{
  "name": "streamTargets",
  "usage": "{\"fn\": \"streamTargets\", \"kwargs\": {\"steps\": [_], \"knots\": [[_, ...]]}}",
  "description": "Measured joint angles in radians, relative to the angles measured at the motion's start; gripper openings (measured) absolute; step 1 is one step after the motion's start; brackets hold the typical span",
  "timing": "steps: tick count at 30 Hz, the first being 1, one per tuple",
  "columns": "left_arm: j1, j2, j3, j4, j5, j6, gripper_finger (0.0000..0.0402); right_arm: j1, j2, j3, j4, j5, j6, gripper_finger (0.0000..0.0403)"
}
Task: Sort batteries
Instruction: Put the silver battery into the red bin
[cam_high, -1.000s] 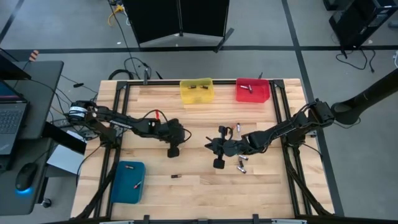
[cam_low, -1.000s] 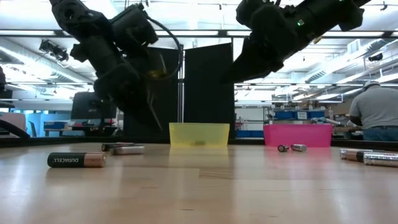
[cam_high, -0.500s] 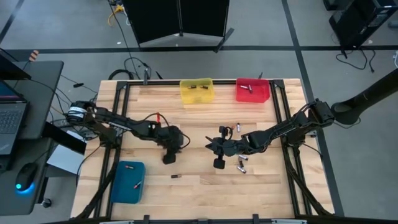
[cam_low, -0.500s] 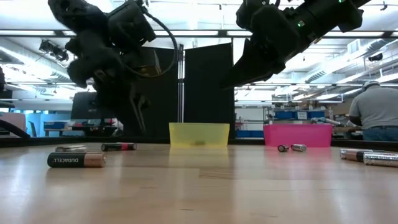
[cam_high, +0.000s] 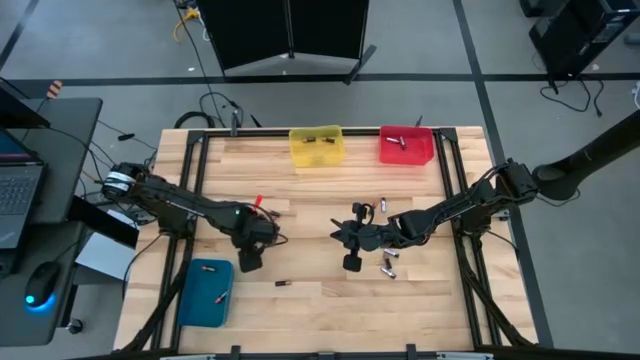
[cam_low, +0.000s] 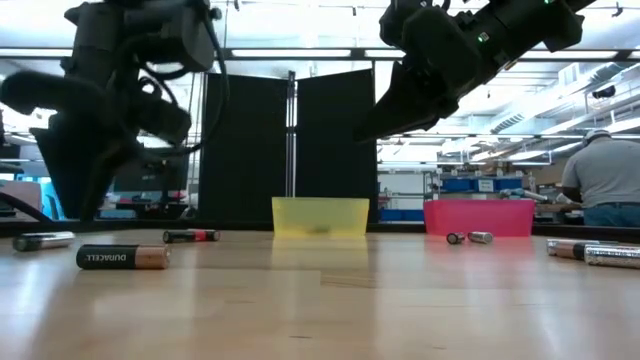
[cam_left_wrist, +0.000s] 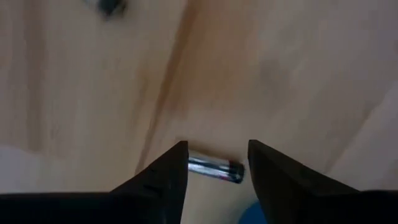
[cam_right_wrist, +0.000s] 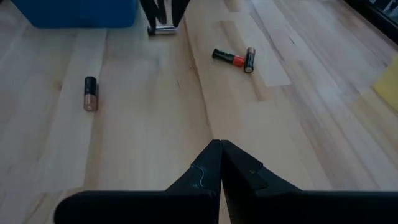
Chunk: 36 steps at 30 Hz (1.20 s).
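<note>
Several batteries already lie in the yellow bin (cam_high: 316, 146), red bin (cam_high: 406, 146) and blue bin (cam_high: 205, 292); a cluster (cam_high: 385, 262) right of centre and a copper-black cell (cam_high: 284, 284) at lower centre remain unsorted. The left gripper (cam_high: 248, 262), fingers apart, straddles a silvery battery (cam_left_wrist: 215, 169) beside the blue bin. The right gripper (cam_high: 352, 262) hangs pinched together, empty.

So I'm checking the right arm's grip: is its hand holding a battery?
No: the right wrist view shows the right hand with its fingers shut together over bare table, nothing between them.
</note>
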Motion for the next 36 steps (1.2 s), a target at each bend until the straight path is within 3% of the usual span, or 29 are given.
{"fn": "streamTargets", "kwargs": {"steps": [14, 23, 28, 36], "knots": [[0.069, 0.000, -0.017, -0.048, -0.067, 0.019, 0.0150, -0.002, 0.000, 0.000, 0.000, -0.004, -0.001, 0.0020], [0.069, 0.001, 0.003, -0.180, -0.070, 0.005, 0.0143, -0.052, 0.000, 0.000, 0.003, -0.101, -0.028, 0.0020], [0.089, 0.001, 0.003, -0.182, -0.080, 0.046, 0.0115, -0.176, 0.000, 0.000, 0.012, -0.254, -0.104, 0.0013], [0.143, -0.043, 0.017, -0.188, -0.081, 0.020, 0.0015, -0.363, 0.000, -0.028, 0.143, -0.532, -0.278, 0.0011]]}}
